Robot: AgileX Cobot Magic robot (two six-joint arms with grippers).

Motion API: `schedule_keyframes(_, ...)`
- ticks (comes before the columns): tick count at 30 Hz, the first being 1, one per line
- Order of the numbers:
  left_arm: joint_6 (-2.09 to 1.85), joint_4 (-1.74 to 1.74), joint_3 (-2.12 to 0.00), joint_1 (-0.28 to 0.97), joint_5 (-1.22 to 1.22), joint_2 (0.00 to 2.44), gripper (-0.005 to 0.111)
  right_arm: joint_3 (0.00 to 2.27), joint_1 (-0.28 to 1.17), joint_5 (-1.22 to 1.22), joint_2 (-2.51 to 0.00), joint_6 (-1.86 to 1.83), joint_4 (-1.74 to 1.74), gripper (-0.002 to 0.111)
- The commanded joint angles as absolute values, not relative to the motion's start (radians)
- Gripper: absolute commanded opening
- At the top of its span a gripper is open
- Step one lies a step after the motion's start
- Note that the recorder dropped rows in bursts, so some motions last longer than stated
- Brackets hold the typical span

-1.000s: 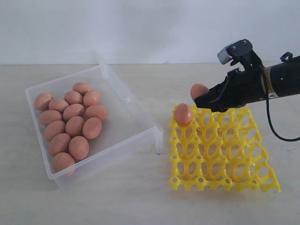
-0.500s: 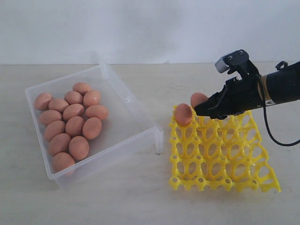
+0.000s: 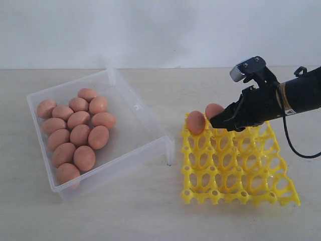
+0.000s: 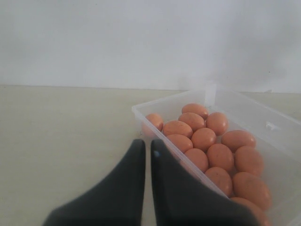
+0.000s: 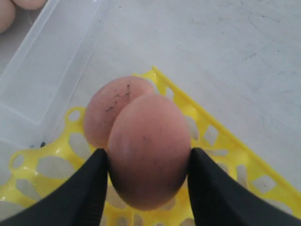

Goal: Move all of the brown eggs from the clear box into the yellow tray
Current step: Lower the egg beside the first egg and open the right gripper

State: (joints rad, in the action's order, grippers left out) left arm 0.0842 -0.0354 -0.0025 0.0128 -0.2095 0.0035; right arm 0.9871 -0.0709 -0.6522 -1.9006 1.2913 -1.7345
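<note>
Early stage: one brown egg (image 3: pixel 195 122) sat in the yellow tray's (image 3: pixel 241 173) back corner cell on the box side, the right gripper (image 3: pixel 223 120) clamped a second egg (image 3: pixel 214 110) just beside it, about fourteen eggs (image 3: pixel 80 134) lay in the clear box (image 3: pixel 131 125), and the left gripper (image 4: pixel 146 146) was closed and empty.
</note>
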Motion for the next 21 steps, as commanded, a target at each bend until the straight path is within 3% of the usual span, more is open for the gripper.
schedule_keyframes(1, 0.086, -0.037, 0.000, 0.011, -0.206, 0.000, 0.004, 0.986, -0.071, -0.647, -1.895, 1.299, -1.744, 0.008)
schedule_keyframes(7, 0.086, -0.037, 0.000, 0.011, -0.206, 0.000, 0.004, 0.986, -0.071, -0.625, -1.895, 1.299, -1.744, 0.036)
schedule_keyframes(12, 0.086, -0.037, 0.000, 0.011, -0.206, 0.000, 0.004, 0.986, -0.071, -0.623, -1.895, 1.287, -1.712, 0.043)
schedule_keyframes(16, 0.086, -0.037, 0.000, 0.011, -0.206, 0.000, 0.004, 0.986, -0.071, -0.623, -1.895, 1.283, -1.710, 0.055)
schedule_keyframes(21, 0.086, -0.037, 0.000, 0.011, -0.206, 0.000, 0.004, 0.986, -0.071, -0.622, -1.895, 1.283, -1.710, 0.056)
